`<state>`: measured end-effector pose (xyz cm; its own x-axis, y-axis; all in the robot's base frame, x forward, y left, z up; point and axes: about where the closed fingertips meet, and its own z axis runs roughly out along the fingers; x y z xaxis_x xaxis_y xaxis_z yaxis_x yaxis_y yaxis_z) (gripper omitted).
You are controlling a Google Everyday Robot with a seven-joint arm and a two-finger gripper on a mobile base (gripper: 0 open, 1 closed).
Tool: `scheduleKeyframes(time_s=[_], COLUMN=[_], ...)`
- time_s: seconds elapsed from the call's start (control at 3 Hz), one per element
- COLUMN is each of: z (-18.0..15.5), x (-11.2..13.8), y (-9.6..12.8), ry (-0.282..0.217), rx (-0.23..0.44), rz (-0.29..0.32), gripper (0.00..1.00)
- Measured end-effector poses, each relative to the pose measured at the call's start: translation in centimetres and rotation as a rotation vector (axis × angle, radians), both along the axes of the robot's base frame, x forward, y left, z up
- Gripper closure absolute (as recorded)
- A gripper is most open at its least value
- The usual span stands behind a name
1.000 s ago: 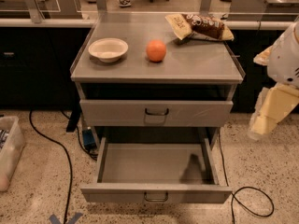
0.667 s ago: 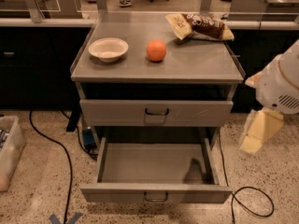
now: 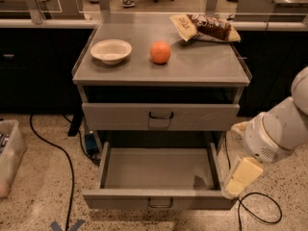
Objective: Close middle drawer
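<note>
Your middle drawer [image 3: 159, 172] sits lower centre of frame, pulled far out toward bottom edge. Long axis runs left-right; front panel with dark loop handle [image 3: 160, 203] faces bottom edge. Upper drawer [image 3: 192, 117] above it, slightly out. Your gripper [image 3: 240, 178] hangs lower right, just beside drawer's right front corner; it's wide open, holding nothing. Print on snack bag [image 3: 204, 28], upper right on tabletop [image 3: 202, 61], unreadable.

A white bowl [image 3: 111, 51], orange [image 3: 160, 52] and snack bag [image 3: 204, 28] sit on the tabletop [image 3: 207, 67].
</note>
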<state>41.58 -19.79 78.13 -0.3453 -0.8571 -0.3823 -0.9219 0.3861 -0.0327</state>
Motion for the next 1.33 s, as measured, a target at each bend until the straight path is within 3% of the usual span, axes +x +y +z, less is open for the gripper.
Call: scheduleKeyframes(time_s=[0.33,1.33], z=[-3.59,-4.13], x=[-1.99,-2.42], y=[1.63,1.86], ry=[0.036,0.044], rx=[0.066,0.072], rz=[0.023,0.027], gripper=[0.18,0.89])
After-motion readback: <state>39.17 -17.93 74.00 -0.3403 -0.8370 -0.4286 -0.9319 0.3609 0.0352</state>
